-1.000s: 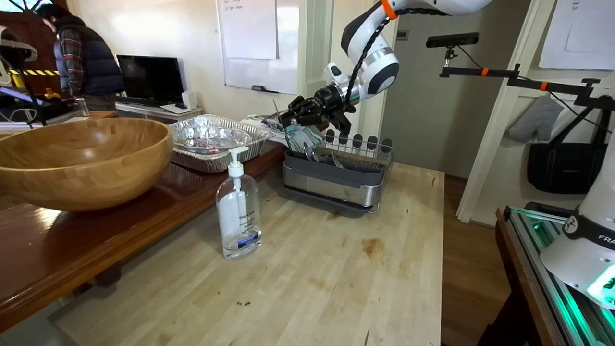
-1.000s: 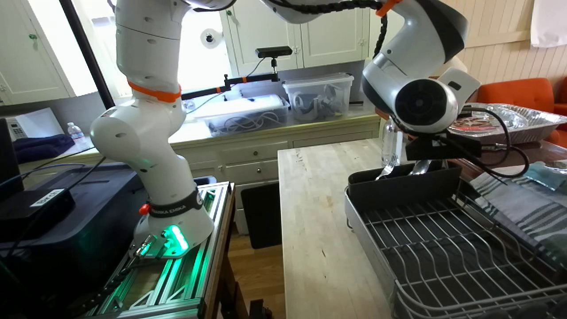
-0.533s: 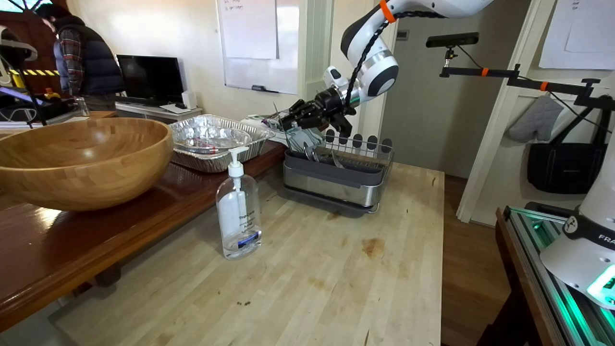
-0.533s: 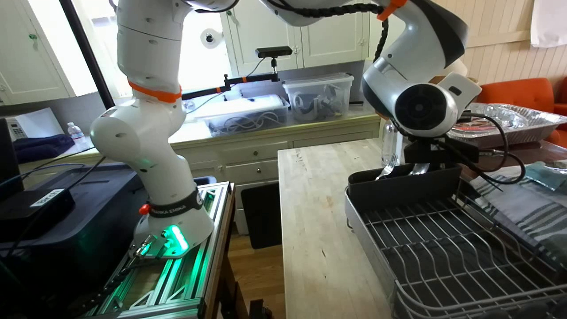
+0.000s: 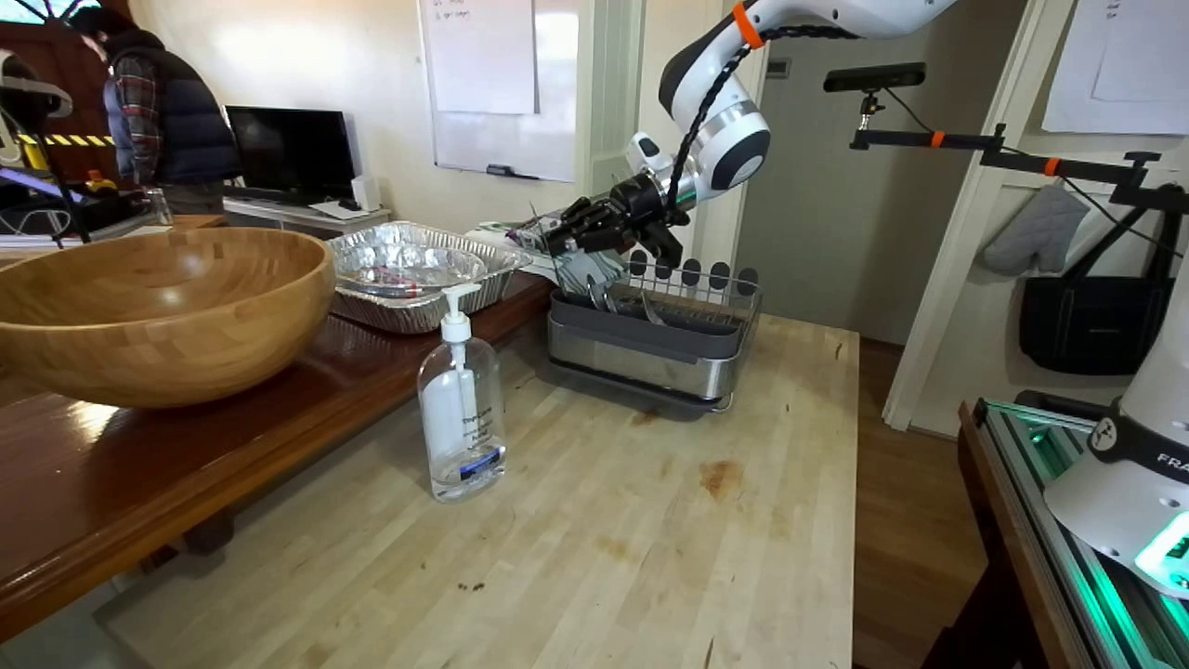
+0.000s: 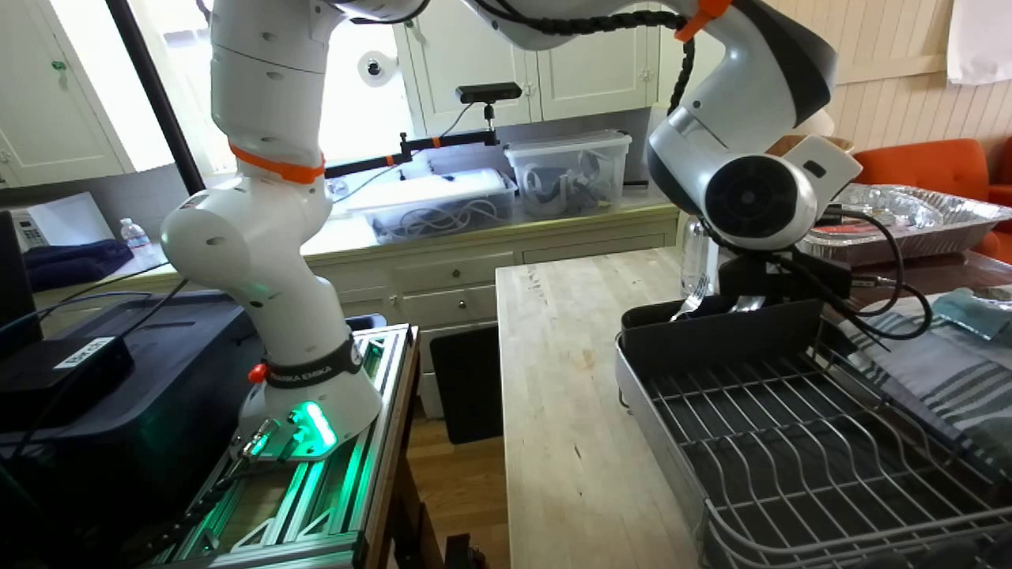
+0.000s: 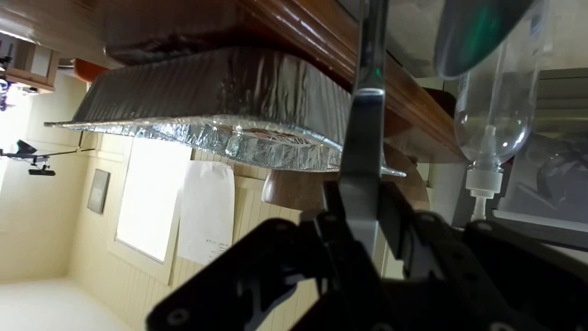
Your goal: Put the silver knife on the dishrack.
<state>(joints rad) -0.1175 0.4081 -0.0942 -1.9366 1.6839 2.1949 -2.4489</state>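
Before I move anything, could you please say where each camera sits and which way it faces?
Wrist view: behind the gripper, looking along the silver knife toward the foil tray, image upside down; only the gripper shows.
Exterior view: nearer the soap bottle than the dishrack, facing both; arm, gripper and part of the base show.
Exterior view: nearer the dishrack, facing the drawers; base and much of the arm show.
Both exterior views share the dishrack.
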